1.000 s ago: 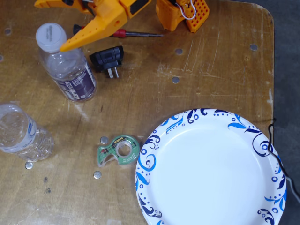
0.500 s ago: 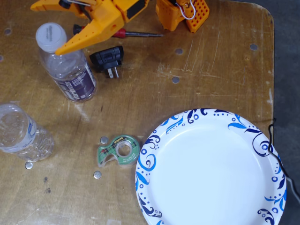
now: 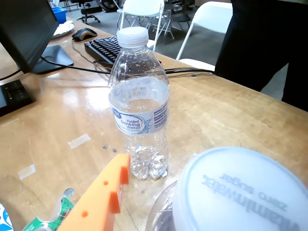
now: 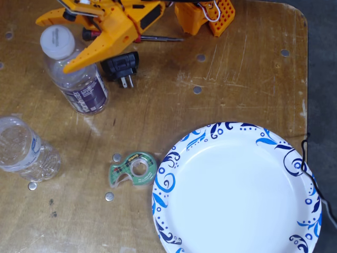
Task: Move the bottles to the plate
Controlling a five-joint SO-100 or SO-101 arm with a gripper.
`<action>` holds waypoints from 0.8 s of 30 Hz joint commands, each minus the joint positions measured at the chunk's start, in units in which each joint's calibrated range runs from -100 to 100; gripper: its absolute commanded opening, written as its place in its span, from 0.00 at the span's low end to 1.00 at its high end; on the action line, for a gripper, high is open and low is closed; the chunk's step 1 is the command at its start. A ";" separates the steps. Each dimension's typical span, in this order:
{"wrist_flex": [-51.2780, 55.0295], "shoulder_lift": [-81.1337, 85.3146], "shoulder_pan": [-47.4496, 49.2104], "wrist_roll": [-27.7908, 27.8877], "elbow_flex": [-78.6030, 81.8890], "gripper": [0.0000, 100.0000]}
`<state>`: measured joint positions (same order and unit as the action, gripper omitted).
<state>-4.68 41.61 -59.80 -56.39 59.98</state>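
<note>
1. The gripper (image 4: 55, 39) stands spread wide around the neck of the purple-label bottle (image 4: 79, 84), holding nothing; 1 orange finger (image 4: 87, 52) lies just beside the cap
2. Lower below the cap before closing, or the crinkly wall may slip
3. Lift straight; the pale-label bottle (image 3: 139, 108) stands nearby
4. The plate (image 4: 234, 192) waits empty, well apart

Even, bright indoor light; soft short shadows on the wooden table (image 4: 237, 79); glare patches on its wrist-view surface; near white cap (image 3: 240, 192) blurred.
</note>
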 commanded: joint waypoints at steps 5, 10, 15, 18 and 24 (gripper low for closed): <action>-2.19 -0.21 0.23 -0.05 -3.32 0.44; -2.37 -1.90 0.23 -0.05 -2.95 0.44; -2.54 -3.58 0.23 -0.05 -2.68 0.44; -2.54 -3.58 0.23 -0.05 -3.05 0.44; -2.54 -3.42 -0.52 -0.20 -3.32 0.36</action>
<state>-6.21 38.00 -59.62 -56.39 59.98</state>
